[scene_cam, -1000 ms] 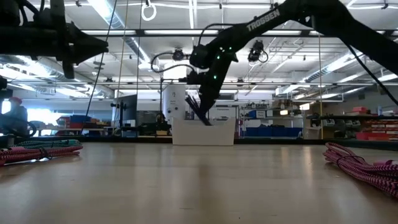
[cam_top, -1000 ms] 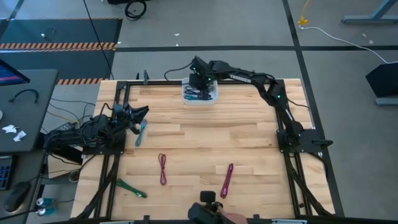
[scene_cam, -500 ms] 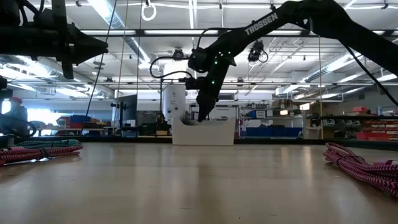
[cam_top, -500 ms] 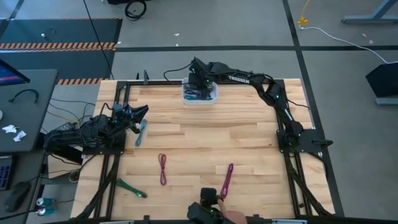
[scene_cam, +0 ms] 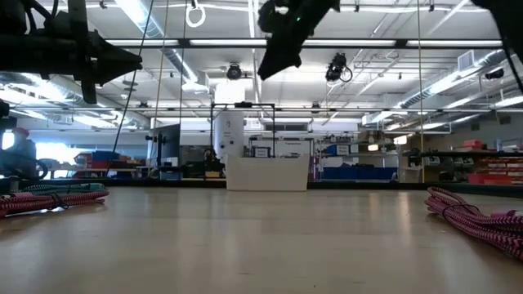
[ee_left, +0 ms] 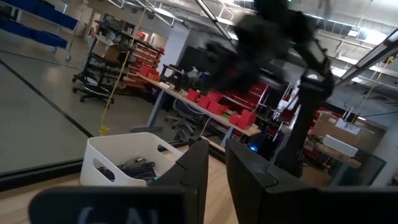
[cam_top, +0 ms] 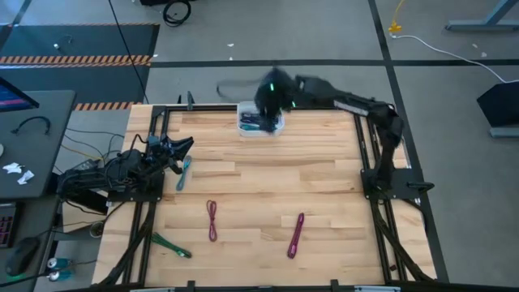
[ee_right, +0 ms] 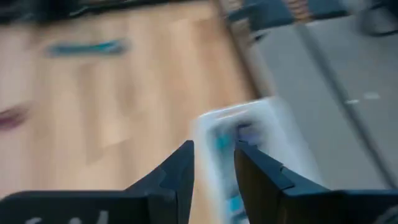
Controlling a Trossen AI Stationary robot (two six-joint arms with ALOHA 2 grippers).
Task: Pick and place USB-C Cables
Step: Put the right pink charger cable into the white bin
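The right gripper (cam_top: pixel 270 96) hangs empty, jaws slightly apart, above the white bin (cam_top: pixel 261 122) at the table's far edge. It should swing towards the purple cable (cam_top: pixel 296 235) near the front edge, opening wider first. The left gripper (cam_top: pixel 185 144) waits at the left edge, jaws nearly closed, beside the teal cable (cam_top: pixel 183 173).

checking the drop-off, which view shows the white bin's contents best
The left wrist view: the bin is sharp, with dark cables inside. The high view shows it small and partly under the right arm, the right wrist view blurs it, and the low view shows only its wall.
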